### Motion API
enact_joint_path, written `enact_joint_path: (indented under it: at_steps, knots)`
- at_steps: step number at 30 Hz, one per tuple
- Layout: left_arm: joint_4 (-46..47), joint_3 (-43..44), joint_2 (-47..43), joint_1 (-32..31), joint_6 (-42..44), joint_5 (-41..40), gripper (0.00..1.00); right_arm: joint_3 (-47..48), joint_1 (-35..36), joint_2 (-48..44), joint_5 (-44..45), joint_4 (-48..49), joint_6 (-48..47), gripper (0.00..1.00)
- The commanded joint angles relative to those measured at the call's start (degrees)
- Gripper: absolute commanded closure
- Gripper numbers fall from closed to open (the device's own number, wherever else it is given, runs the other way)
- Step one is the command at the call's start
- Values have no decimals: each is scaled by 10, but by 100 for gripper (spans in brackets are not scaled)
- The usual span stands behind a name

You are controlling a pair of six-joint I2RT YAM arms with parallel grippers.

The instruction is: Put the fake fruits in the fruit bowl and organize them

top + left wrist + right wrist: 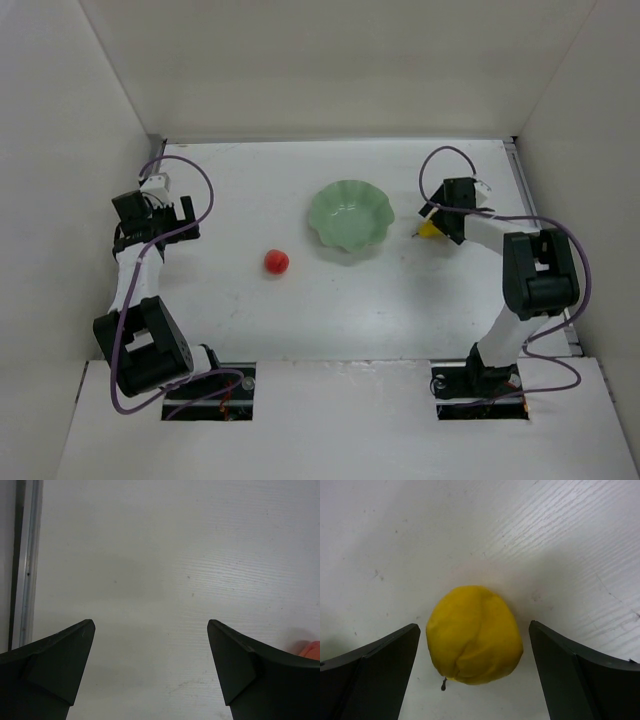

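The mint-green scalloped fruit bowl (349, 216) sits empty at the table's middle back. The yellow pear (428, 229) lies on the table just right of the bowl; in the right wrist view the pear (474, 635) lies between my open right gripper's fingers (570, 672), stem toward the camera, not touched. My right gripper (437, 224) is over it. The red apple-like ball (276, 262) lies on the table left of the bowl; a sliver of it shows at the left wrist view's right edge (311, 650). My left gripper (168, 222) is open and empty at the far left.
White walls enclose the table on three sides. A metal rail (22, 560) runs along the left table edge near my left gripper. Purple cables loop over both arms.
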Motion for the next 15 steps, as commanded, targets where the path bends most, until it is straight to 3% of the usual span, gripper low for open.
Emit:
enact_joint_path:
  at_steps: [1,5,8,15]
  knots:
    - [17,-4,-25,6,9,9,0,18,5,4,7,-12,-2,11]
    - [18,-7,-26,7,9,11,0,17,5,-14,1,-5,-25,58]
    - [18,-7,-24,6,9,12,0,25,9,-49,10,-5,-58,79]
    - [18,-6,-19,1,9,12,0,94,151,-120,96,-2,-157,80]
